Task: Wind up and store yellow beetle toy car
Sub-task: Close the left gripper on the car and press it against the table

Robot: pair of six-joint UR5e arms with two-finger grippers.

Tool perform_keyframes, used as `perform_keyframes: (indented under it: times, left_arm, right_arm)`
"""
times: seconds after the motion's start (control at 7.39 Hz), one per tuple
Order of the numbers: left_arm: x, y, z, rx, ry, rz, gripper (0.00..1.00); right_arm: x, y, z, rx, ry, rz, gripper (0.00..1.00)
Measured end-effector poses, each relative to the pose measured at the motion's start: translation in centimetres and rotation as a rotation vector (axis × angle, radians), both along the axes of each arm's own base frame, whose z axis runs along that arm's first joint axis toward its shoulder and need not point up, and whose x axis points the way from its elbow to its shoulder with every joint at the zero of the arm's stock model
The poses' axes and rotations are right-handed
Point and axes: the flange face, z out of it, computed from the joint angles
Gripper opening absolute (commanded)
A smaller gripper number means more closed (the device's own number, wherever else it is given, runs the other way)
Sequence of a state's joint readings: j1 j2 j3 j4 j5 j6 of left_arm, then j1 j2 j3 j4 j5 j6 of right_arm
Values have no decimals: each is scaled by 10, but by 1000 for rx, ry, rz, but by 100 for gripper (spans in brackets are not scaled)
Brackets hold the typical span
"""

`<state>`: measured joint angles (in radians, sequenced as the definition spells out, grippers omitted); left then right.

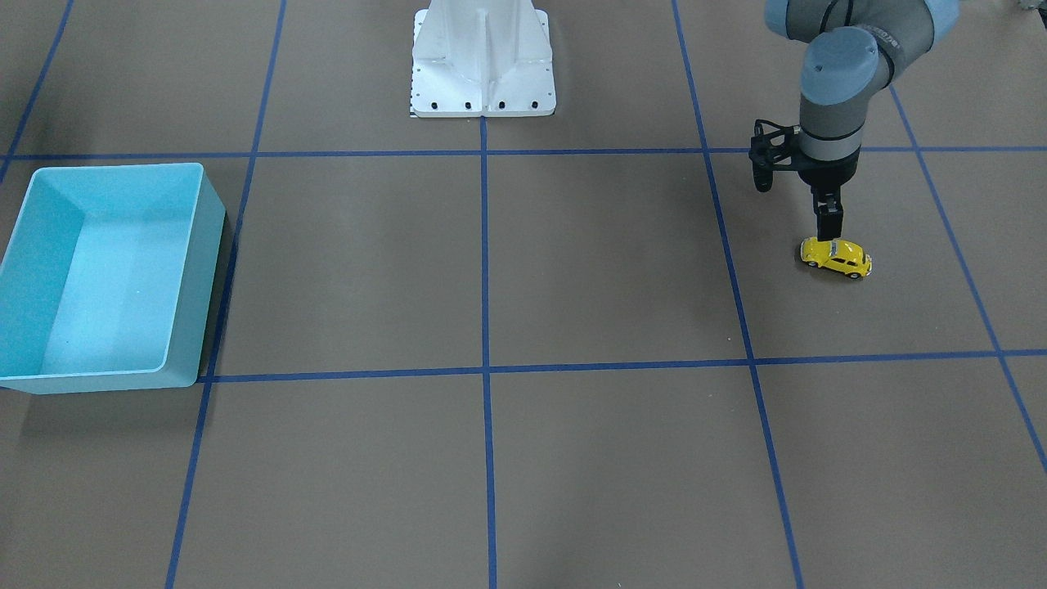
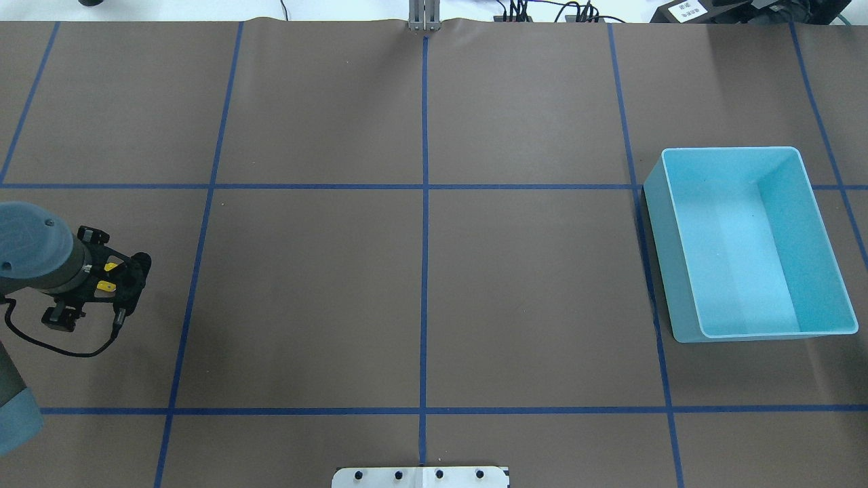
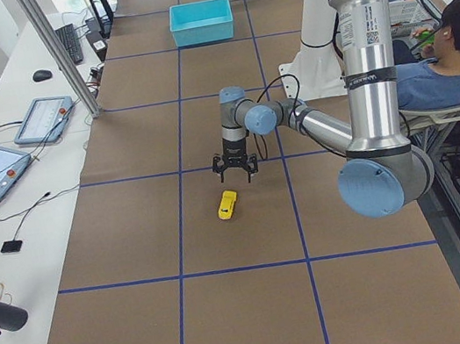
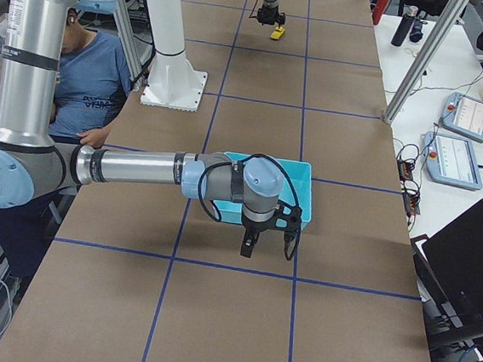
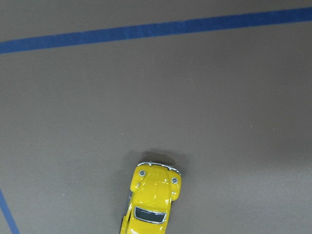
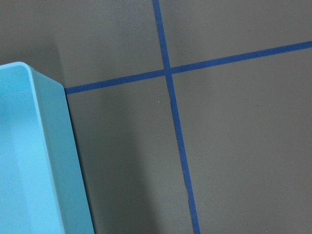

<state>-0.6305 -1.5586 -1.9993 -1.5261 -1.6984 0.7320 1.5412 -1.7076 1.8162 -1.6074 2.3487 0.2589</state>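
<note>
Going by the overhead view, with 12 o'clock as the edge farthest from the robot, your yellow beetle toy car (image 1: 836, 257) is way out at 9 o'clock. It's sitting on its wheels on the brown table (image 2: 312, 285). The left gripper (image 1: 829, 227) hangs right over it, pointing down at a slant. Its jaws are apart and aren't holding anything. From the camera at the left end you can see a gap between it and the car's roof, so no contact there.

In the left wrist view the car is down at 6 o'clock and cut off by the bottom edge. Its nose and two headlights point roughly at 12, and a strip of blue tape (image 5: 146, 31) runs across the top.

The turquoise bin (image 2: 670, 251) is over at 3 o'clock, open side up and well apart from the car. You only get the right gripper (image 4: 248, 248) from the right-end camera. It hovers just beside a corner of the bin, pointing down, and I honestly can't tell whether its jaws are apart or together. Its wrist view has the bin's corner at about 10 o'clock and a tape crossing up near 12.
</note>
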Motion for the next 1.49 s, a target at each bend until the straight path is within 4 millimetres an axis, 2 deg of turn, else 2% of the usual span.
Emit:
perform_keyframes:
  times: [0.27,0.68,1.08,1.49]
  left_arm:
    - [15,-1,13,24,-43,55,100]
    - [27,-9,20,47,-59,102,100]
    - [30,-13,25,68,-61,97,100]
    - [31,-14,35,80,-60,104,99]
  right_arm:
    - [5,-1,2,21,50,-15,100]
    - [6,5,21,40,57,-83,100]
    - [5,1,24,42,52,-89,100]
    - [6,6,25,36,45,-87,100]
